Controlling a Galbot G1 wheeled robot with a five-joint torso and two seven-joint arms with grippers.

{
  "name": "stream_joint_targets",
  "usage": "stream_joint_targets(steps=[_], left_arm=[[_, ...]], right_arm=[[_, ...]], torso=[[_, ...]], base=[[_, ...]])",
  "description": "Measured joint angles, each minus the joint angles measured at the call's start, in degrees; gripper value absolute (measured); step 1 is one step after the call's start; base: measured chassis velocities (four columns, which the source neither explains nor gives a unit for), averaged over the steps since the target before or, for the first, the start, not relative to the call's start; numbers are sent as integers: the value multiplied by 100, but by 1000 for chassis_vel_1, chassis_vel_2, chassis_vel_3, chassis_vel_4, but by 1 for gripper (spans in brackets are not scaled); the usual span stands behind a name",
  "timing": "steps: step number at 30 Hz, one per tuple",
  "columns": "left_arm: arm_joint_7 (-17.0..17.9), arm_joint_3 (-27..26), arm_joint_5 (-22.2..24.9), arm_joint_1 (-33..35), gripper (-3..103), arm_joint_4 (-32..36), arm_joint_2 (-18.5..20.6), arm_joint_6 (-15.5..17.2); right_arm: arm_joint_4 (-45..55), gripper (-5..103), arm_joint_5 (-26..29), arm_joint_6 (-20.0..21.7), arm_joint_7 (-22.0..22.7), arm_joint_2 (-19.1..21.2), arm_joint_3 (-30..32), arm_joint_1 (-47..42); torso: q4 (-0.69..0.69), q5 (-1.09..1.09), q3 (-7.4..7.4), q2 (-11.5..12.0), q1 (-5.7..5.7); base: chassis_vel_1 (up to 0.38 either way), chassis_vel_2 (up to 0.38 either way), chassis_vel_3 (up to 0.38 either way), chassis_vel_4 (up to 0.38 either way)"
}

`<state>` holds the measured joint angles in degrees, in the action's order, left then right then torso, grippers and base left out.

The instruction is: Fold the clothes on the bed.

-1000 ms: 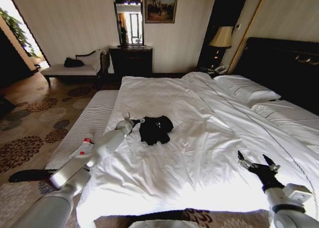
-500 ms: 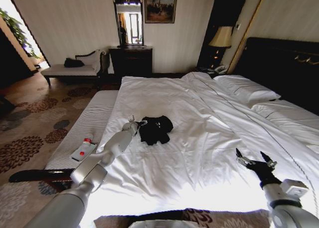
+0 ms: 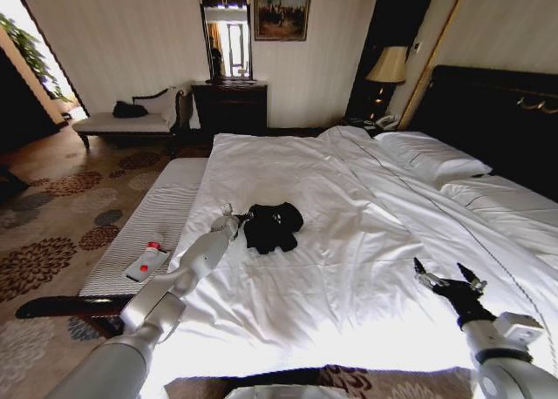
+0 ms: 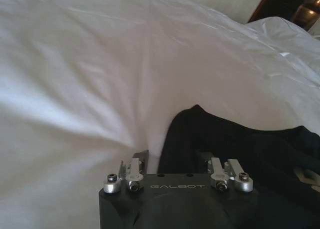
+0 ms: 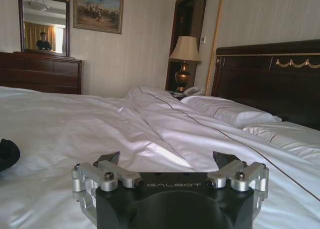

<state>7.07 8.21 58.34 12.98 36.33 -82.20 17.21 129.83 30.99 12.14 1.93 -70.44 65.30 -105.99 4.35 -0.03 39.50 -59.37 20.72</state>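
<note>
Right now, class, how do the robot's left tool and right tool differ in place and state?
The left tool is at the left edge of the black T-shirt, out in the middle of the bed; the right tool hovers over bare sheet nearer the bed's head, far from the shirt. The left arm is stretched out long; the right shows just its wrist. Both tools have their fingers spread.

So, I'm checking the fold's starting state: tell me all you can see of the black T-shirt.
The black T-shirt is soft dark fabric, bunched in a crumpled heap rather than spread flat, with a pale mark showing near one edge. It lies on the white bed, toward the side by the striped bench. The left claw is at its edge, fingers open astride the fabric.
</note>
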Motion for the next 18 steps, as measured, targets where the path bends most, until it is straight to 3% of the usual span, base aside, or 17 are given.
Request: stream_joint_targets(steps=[5, 8, 11, 13, 14, 18], left_arm=[[27, -1, -18, 17, 32, 27, -44, 9], [53, -1, -23, 32, 27, 50, -40, 3], [142, -8, -16, 79, 11, 175, 29, -15], [169, -9, -6, 90, 11, 212, 53, -16], [204, -10, 20, 105, 3, 284, 106, -18], [252, -5, 42, 120, 1, 371, 180, -22]], right_arm=[[6, 100, 11, 0, 4, -19, 41, -41], [3, 100, 20, -3, 7, -21, 47, -45], [-21, 100, 40, -7, 32, 9, 16, -10], [-26, 100, 51, -4, 42, 25, -2, 10], [-37, 100, 73, 16, 61, 73, -34, 55], [-83, 100, 163, 133, 118, 306, -93, 189]], torso=[[-2, 0, 0, 0, 0], [-3, 0, 0, 0, 0], [-2, -1, 0, 0, 0], [-1, 0, 0, 0, 0], [-1, 0, 0, 0, 0], [-2, 0, 0, 0, 0]], base=[[0, 0, 0, 0], [0, 0, 0, 0], [0, 0, 0, 0], [0, 0, 0, 0], [0, 0, 0, 0], [0, 0, 0, 0]])
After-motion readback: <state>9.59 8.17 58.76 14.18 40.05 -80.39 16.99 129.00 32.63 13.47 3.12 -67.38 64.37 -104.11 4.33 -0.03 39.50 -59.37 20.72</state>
